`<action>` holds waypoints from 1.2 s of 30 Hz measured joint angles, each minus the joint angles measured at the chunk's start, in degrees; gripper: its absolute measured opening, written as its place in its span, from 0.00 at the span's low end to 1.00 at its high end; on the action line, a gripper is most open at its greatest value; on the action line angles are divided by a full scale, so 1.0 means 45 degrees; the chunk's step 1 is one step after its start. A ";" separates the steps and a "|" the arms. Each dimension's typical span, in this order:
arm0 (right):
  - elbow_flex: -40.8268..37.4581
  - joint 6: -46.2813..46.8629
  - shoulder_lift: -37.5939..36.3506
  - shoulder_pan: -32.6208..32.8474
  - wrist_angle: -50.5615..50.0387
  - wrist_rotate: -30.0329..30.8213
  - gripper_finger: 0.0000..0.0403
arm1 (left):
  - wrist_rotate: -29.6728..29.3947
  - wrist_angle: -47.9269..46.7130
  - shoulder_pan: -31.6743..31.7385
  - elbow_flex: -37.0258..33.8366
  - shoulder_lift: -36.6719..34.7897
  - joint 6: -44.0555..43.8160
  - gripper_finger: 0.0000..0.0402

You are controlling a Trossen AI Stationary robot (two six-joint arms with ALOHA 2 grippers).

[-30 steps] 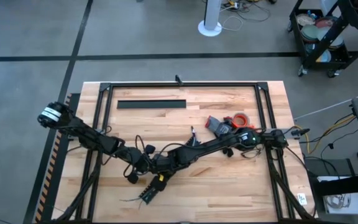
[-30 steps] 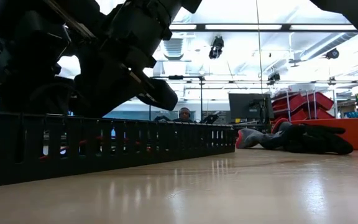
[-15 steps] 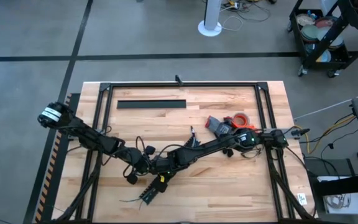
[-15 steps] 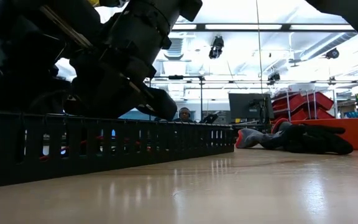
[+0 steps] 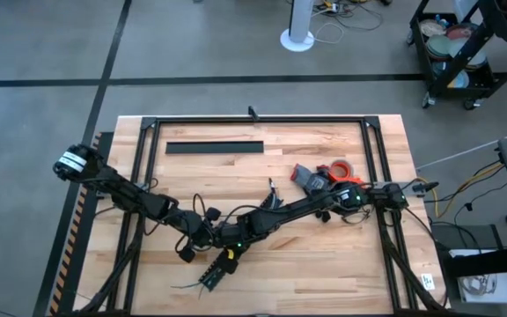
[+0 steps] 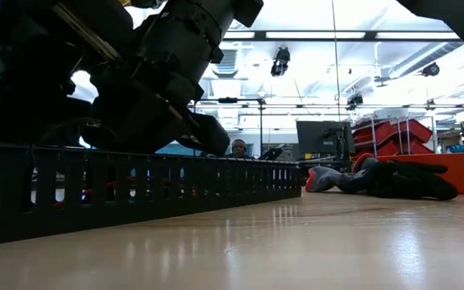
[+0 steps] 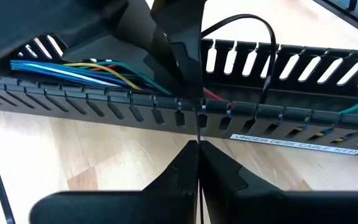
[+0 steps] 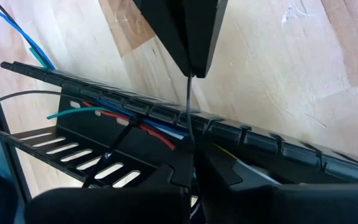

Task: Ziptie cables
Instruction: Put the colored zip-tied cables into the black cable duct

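a thin ziptie (image 7: 198,134) is being pinched by the closed left gripper (image 7: 197,149) and closed right gripper (image 8: 191,155) over the duct (image 7: 278,124) holding the cables (image 7: 73,70).

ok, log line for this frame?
left end effector: shut on thin black ziptie | right end effector: shut on ziptie | thin coloured wires: inside black slotted duct

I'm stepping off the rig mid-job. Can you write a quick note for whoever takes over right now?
Left gripper: shut on a ziptie, on one side of the slotted duct.
Right gripper: shut on the same ziptie from the opposite side.
Cables: coloured wires lying inside the duct.
Done: ziptie held taut across the duct between both grippers.
Left: loop it round the cables, close and tighten; no fastened tie is clearly visible.
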 joint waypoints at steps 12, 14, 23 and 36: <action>-0.0005 -0.0069 -0.0114 0.0000 -0.0310 0.0003 0.00 | -0.0450 -0.0039 0.0018 0.0246 0.0015 0.0096 0.00; 0.0022 -0.0075 -0.0254 0.0000 -0.0681 0.0106 0.00 | -0.0483 0.0005 0.0024 0.0327 0.0015 0.0151 0.00; 0.0116 -0.0082 -0.0408 0.0070 -0.1110 0.0117 0.00 | -0.0477 0.0008 0.0024 0.0497 0.0070 0.0316 0.00; 0.0073 -0.0156 0.0005 0.0155 -0.0971 -0.0015 0.00 | -0.0064 -0.0019 0.0010 0.0654 0.1132 0.0272 0.00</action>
